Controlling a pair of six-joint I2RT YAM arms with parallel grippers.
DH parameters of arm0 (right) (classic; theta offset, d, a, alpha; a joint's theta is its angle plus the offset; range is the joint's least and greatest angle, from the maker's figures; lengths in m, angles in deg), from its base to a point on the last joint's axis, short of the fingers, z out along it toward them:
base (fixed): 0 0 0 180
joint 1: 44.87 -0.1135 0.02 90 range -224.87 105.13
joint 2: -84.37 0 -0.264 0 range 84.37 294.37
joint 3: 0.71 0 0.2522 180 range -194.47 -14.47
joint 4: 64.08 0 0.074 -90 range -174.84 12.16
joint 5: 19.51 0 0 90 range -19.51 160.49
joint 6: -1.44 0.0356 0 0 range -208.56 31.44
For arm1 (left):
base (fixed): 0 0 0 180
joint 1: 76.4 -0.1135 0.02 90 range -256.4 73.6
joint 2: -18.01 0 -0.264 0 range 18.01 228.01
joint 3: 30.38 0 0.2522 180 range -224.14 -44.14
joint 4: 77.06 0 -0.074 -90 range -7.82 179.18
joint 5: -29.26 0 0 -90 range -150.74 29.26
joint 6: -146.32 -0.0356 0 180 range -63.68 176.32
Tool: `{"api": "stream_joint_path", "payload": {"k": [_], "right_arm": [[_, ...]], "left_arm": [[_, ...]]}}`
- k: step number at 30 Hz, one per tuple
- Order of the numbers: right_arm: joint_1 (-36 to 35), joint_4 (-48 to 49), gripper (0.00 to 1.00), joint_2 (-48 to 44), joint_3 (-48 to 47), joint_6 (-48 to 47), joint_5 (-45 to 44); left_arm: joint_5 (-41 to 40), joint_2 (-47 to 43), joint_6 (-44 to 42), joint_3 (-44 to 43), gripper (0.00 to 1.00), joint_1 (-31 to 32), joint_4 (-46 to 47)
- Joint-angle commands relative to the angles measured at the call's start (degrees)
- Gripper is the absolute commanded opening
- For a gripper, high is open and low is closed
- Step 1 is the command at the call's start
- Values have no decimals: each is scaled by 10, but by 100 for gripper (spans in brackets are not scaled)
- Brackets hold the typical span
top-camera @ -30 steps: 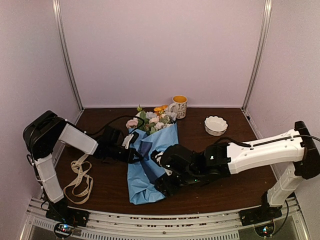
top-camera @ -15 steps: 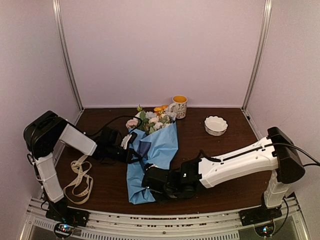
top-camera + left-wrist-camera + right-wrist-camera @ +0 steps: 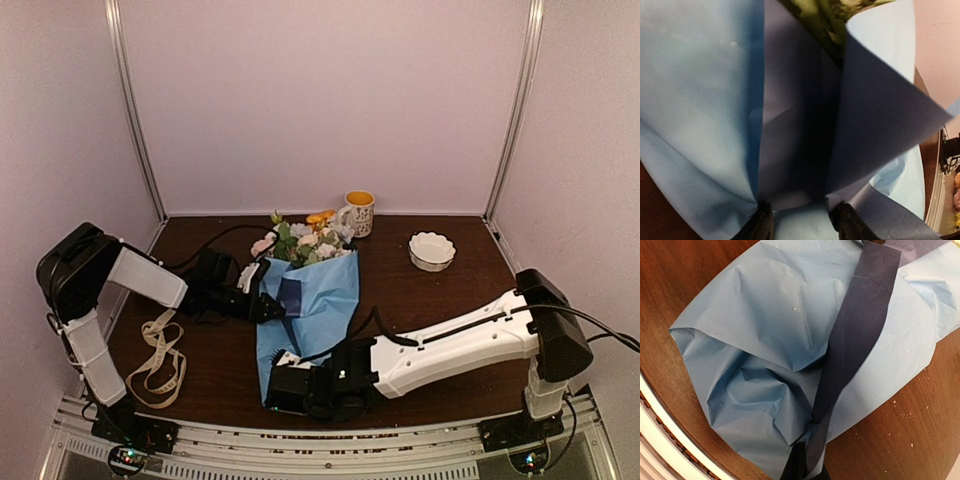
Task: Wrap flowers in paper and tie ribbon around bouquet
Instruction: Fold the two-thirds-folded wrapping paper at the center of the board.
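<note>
The flowers (image 3: pixel 300 240) lie at the back of the table, wrapped in the light blue paper (image 3: pixel 318 295), whose navy underside shows at a fold. Green stems (image 3: pixel 832 15) show inside the paper (image 3: pixel 700 75) in the left wrist view. My left gripper (image 3: pixel 270 305) is at the bundle's left edge. It (image 3: pixel 802 220) is open, its fingers (image 3: pixel 760 225) apart with paper lying between them. My right gripper (image 3: pixel 283 385) is at the near bottom end of the bouquet. It (image 3: pixel 807 472) is shut on the paper (image 3: pixel 775 325) where a navy strip folds over. The ribbon (image 3: pixel 160 355) lies looped at the left.
A mug (image 3: pixel 358 212) stands behind the flowers and a white bowl (image 3: pixel 432 250) sits at the back right. The metal rail (image 3: pixel 320 445) runs along the table's near edge, close under the right gripper. Brown tabletop (image 3: pixel 905 435) shows beside the paper.
My right arm came down and turned at the paper's bottom end, and its gripper closed on the paper. My left gripper has opened at the bundle's left side.
</note>
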Motion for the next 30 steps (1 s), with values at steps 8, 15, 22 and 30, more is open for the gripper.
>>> {"api": "stream_joint_path", "payload": {"k": [8, 15, 22, 30], "right_arm": [[-53, -100, 0, 78, -76, -171, -103], [-55, -102, 0, 74, -86, -205, -113], [-55, -127, 0, 87, -124, -221, -142], [-55, -120, 0, 89, -151, -264, -163]], "left_arm": [[-99, -173, -1, 10, 59, -5, -195], [-126, -174, 17, 58, 61, -4, -211], [-114, -113, -2, 7, 61, 72, -181], [-160, -48, -36, -43, 63, 109, -241]]}}
